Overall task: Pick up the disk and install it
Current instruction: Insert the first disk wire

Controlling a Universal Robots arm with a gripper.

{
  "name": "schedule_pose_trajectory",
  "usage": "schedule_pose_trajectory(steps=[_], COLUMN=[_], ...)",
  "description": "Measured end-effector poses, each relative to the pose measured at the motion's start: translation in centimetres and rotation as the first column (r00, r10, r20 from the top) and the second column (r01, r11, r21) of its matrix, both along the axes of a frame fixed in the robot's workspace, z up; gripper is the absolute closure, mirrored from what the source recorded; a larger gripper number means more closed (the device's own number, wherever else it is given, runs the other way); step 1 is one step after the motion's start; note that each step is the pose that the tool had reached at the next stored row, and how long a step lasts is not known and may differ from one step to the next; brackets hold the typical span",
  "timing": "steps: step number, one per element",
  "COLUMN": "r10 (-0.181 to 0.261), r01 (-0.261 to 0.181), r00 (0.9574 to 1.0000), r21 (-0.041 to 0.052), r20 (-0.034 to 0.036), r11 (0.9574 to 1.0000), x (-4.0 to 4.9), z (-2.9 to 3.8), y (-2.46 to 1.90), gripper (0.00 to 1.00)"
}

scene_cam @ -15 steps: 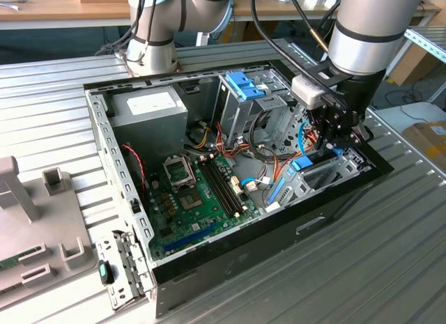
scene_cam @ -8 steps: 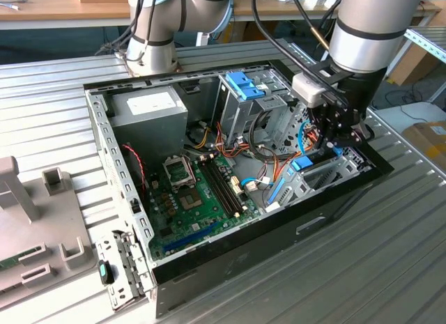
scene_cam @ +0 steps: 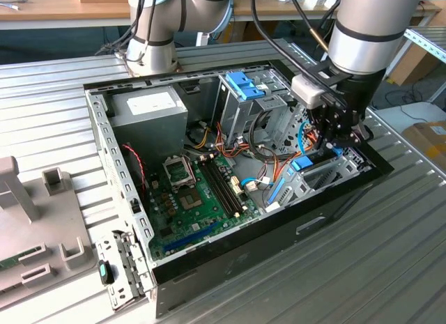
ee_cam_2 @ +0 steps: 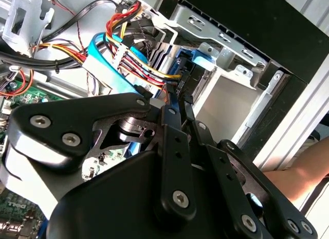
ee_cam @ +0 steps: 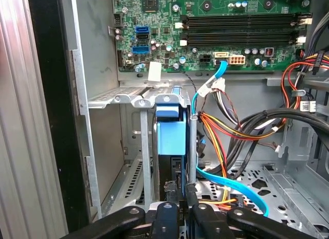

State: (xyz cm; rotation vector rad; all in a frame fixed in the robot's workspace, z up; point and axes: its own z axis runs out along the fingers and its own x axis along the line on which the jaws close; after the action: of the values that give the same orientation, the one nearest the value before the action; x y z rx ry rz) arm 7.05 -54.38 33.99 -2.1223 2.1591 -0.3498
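First wrist view has the gripper [ee_cam: 177, 205] nearest, fingers [ee_cam: 169, 200] pinching the disk [ee_cam: 171, 141], which stands on edge in the bay [ee_cam: 128, 100] just below the motherboard [ee_cam: 216, 28]. Disk looks stiff, fairly heavy and shock-sensitive; best gripped by its blue carrier edge.

Matt black metal pincer [ee_cam: 177, 208], bright blue plastic disk [ee_cam: 170, 139] carrier, ribbed grey metal table [scene_cam: 390, 254].
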Motion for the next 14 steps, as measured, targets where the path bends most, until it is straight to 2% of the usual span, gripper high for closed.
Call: schedule_pose_trajectory(steps=[11,13,14], r10=[0.001,0.001,0.001], r01=[-0.001,-0.001,-0.001], r00=[1.0000,1.0000,1.0000], r21=[0.0004,0.0005,0.0011], r20=[0.0002,0.0021,0.0070], r11=[1.0000,1.0000,1.0000], x=[0.00,-0.04,-0.08], z=[0.13,0.29,0.29], y=[0.00,0.00,0.00], gripper=[0.83,0.83,0.83])
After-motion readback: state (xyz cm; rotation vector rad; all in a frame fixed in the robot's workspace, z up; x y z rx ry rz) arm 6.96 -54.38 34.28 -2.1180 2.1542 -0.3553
